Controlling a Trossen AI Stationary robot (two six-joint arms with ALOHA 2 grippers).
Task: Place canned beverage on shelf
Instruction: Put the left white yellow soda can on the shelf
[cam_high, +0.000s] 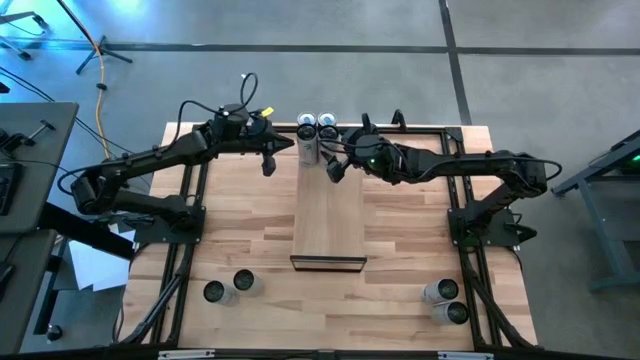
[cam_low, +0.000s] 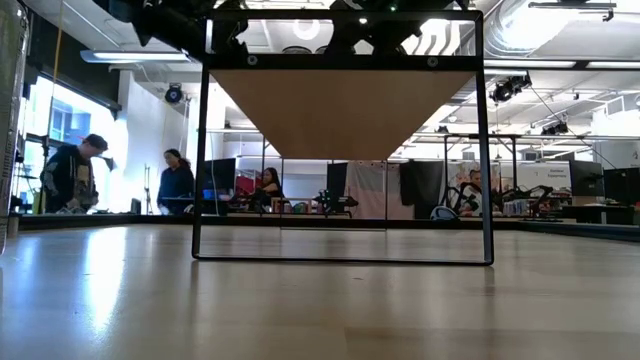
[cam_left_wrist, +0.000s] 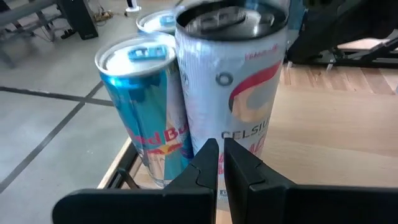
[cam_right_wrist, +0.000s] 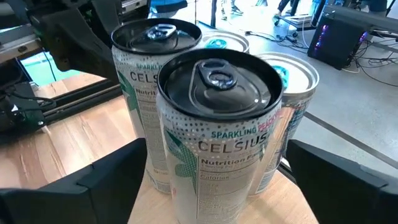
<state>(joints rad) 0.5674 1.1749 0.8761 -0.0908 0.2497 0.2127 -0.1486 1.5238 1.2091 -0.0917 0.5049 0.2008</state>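
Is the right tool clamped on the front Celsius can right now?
No, the right tool is open: in the right wrist view its fingers stand clear on either side of the front Celsius can.

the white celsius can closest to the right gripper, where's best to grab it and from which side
Probably grip the upright white Celsius can across its round body, below the top rim, coming from the bare length of the light wood shelf. Other cans crowd its far side. The open right gripper already straddles it there.
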